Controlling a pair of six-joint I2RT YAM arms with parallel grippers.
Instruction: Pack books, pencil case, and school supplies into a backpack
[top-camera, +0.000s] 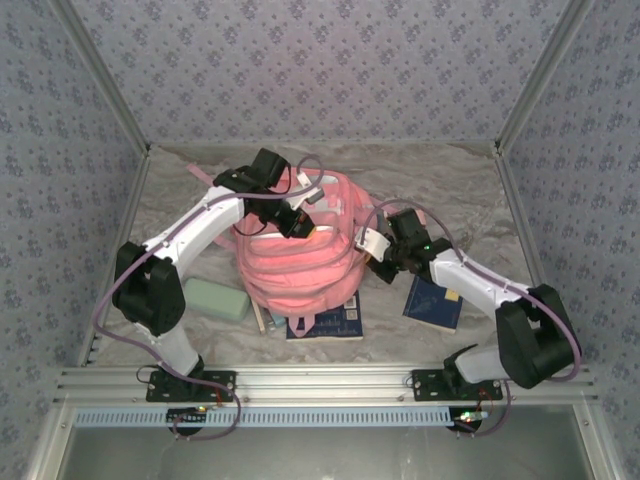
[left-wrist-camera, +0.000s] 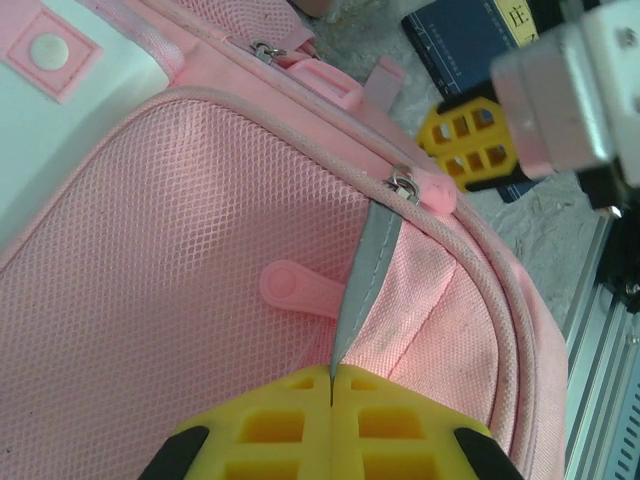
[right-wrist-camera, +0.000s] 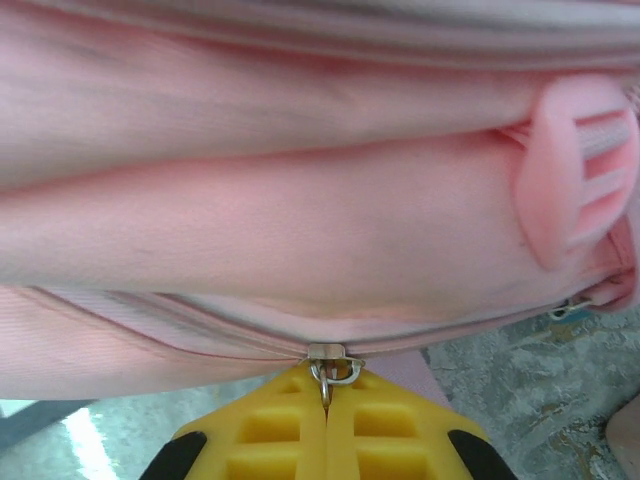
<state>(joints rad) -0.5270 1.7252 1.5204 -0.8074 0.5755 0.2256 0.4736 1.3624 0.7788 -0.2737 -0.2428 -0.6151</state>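
The pink backpack (top-camera: 300, 262) lies in the middle of the table between both arms. My left gripper (left-wrist-camera: 331, 374) is shut on a thin grey strip (left-wrist-camera: 368, 262) sewn to the backpack's mesh side, up near the top (top-camera: 300, 222). My right gripper (right-wrist-camera: 326, 398) is shut on the metal zipper pull (right-wrist-camera: 326, 376) at the backpack's right side (top-camera: 372, 246); its yellow fingers (left-wrist-camera: 470, 140) also appear in the left wrist view. A mint pencil case (top-camera: 217, 298) lies left of the backpack. One navy book (top-camera: 327, 322) pokes out under its near edge, and a second (top-camera: 432, 302) lies under my right arm.
A slim beige stick (top-camera: 258, 318) rests between the pencil case and the near book. Patterned walls close in the back and sides. The aluminium rail (top-camera: 320, 385) with both arm bases runs along the near edge.
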